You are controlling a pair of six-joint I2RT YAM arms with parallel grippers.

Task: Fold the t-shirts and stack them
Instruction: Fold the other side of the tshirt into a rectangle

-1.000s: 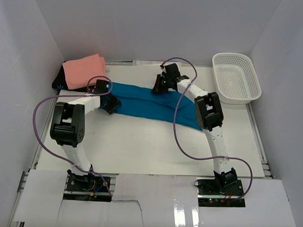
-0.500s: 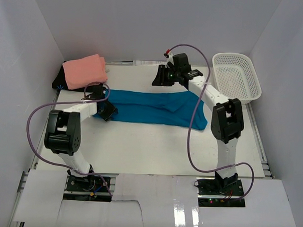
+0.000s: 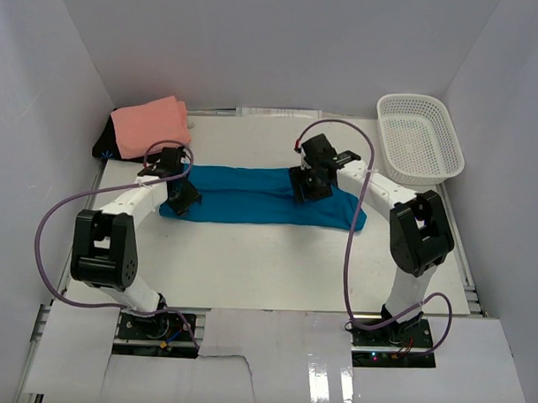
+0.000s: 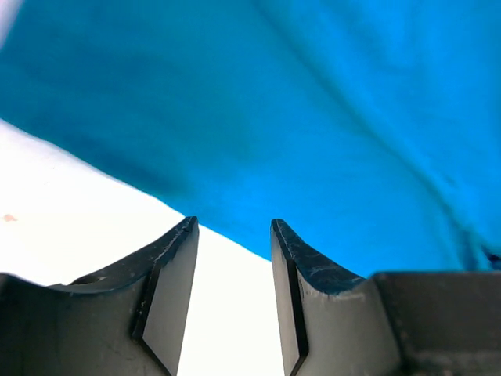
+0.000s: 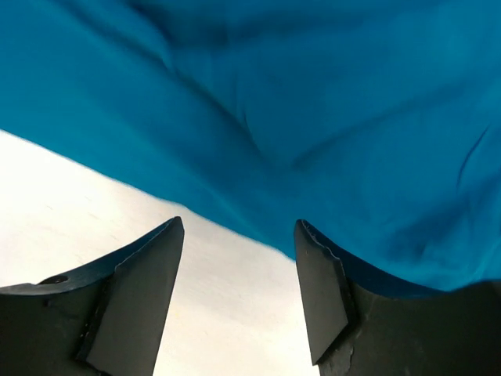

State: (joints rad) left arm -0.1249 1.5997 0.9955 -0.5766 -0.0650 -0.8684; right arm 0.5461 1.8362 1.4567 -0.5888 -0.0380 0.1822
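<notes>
Blue t-shirt (image 3: pixel 251 196), left hand (image 4: pixel 232 227) apart at its left end, right hand (image 5: pixel 239 225) apart over its right half

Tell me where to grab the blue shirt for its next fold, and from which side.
Probably the edge of the blue shirt just ahead of the open left gripper and right gripper in the wrist views. Come in low from the bare table side: it lies as a flat band, so one finger must slide under.
</notes>
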